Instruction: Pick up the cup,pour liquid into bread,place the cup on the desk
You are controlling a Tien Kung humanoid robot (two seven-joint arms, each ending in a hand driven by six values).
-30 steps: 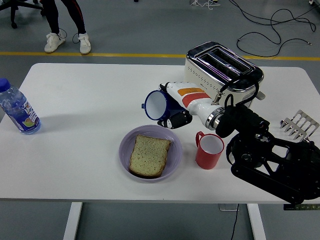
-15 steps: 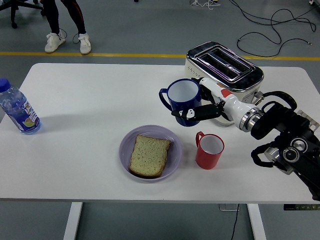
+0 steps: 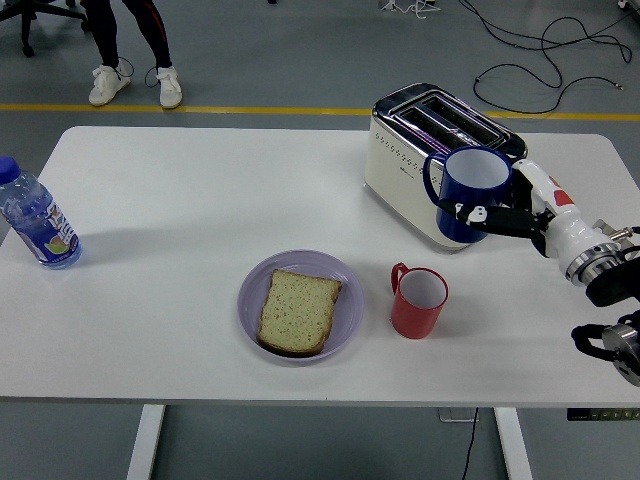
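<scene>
Blue cup (image 3: 472, 192), upright again, swung from bread (image 3: 298, 311) to 3 o'clock; right-hand fingers (image 3: 492, 214) grip it; pour prob. done, set-down next.

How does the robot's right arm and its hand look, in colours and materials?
The right hand has black fingers and a white back with a small red-orange marking. A shiny silver ring forms the wrist. Behind it, the right arm is black, with rounded joint housings. The left arm is not visible.

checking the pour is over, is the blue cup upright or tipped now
Upright: the blue cup in the right hand shows its rim facing up, beside the toaster.
</scene>
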